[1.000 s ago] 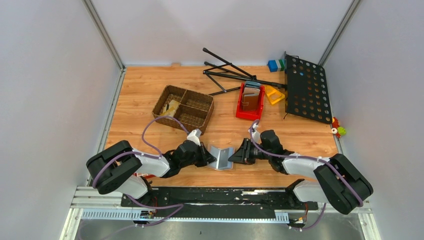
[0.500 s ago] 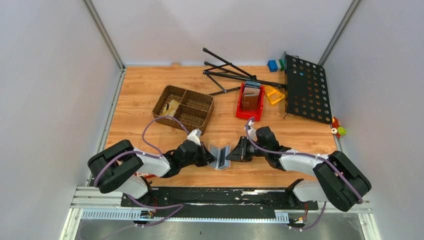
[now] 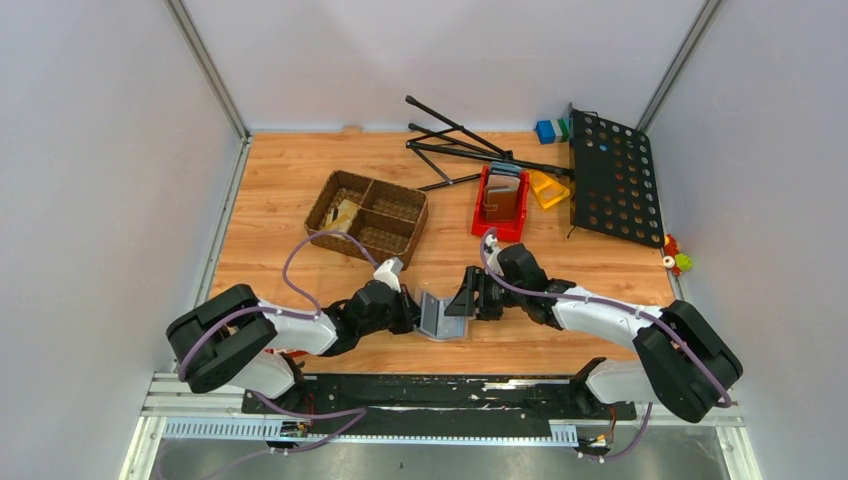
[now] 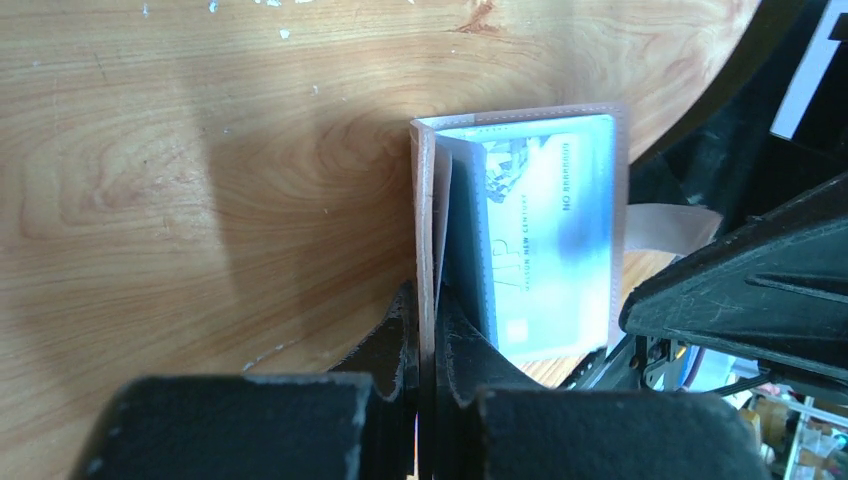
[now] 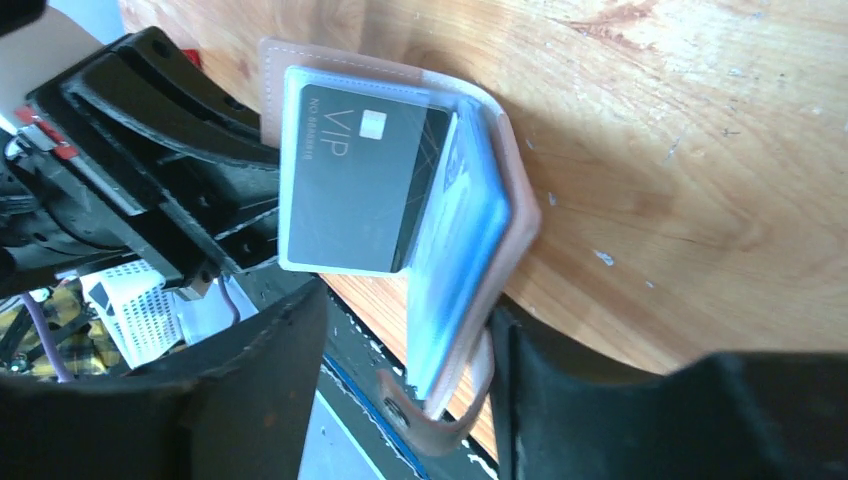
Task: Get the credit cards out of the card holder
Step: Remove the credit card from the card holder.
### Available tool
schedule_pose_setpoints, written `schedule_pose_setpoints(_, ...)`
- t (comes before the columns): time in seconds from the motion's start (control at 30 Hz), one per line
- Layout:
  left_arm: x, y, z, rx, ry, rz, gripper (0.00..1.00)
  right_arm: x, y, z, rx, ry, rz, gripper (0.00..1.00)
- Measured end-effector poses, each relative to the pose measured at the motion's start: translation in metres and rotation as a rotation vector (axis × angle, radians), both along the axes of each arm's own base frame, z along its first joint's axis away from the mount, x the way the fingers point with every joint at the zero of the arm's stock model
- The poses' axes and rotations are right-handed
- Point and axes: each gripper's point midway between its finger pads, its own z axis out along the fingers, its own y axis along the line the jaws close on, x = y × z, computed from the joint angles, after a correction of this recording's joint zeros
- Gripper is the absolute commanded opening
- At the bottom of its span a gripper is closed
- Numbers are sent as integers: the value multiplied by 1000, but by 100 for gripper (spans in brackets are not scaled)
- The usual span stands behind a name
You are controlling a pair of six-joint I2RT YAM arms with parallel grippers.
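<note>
The card holder stands open in a V near the table's front edge, taupe outside. My left gripper is shut on its left flap. The left wrist view shows the silvery grey card in the other flap. In the right wrist view the black card sits in the far flap and the silvery card in the near flap. My right gripper is open, its jaws either side of that near flap, whose snap strap hangs down.
A wicker basket stands at the back left. A red bin with other wallets stands behind the right arm. A black perforated stand and its tripod legs lie at the back right, near a yellow object.
My right gripper has opened at the card holder, and its open jaws now straddle the right flap. The left gripper has kept its hold and hardly moved.
</note>
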Motion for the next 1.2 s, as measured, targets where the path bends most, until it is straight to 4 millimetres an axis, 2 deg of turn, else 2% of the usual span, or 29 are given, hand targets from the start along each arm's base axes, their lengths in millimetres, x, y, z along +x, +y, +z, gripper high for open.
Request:
schedule_pose_setpoints(0.1, -2, 2, 3, 12, -11, -13, 0, -2, -1, -2, -3, 5, 1, 65)
schedule_pose_setpoints(0.23, -6, 3, 5, 26, -22, -31, 0, -2, 0, -3, 5, 7, 1, 60)
schedule_pose_setpoints(0.33, -10, 3, 2, 49, -25, -46, 0, -2, 1, -5, 16, 13, 1, 60)
schedule_pose_setpoints(0.57, -11, -12, 13, 140, -76, -87, 0, -6, 6, -8, 66, 31, 9, 61)
schedule_pose_setpoints(0.73, -11, -7, 3, 192, -66, -84, 0, -9, 9, -7, 96, 41, 11, 62)
schedule_pose_setpoints(0.83, -11, -7, -1, 205, -59, -85, 0, -8, 11, -4, 110, 36, 12, 67)
schedule_pose_setpoints(0.97, -11, -9, -2, 208, -58, -88, 0, -8, 11, -2, 117, 34, 13, 67)
schedule_pose_setpoints(1.2, -12, -9, -2, 208, -57, -89, 0, -8, 11, -2, 116, 34, 13, 76)
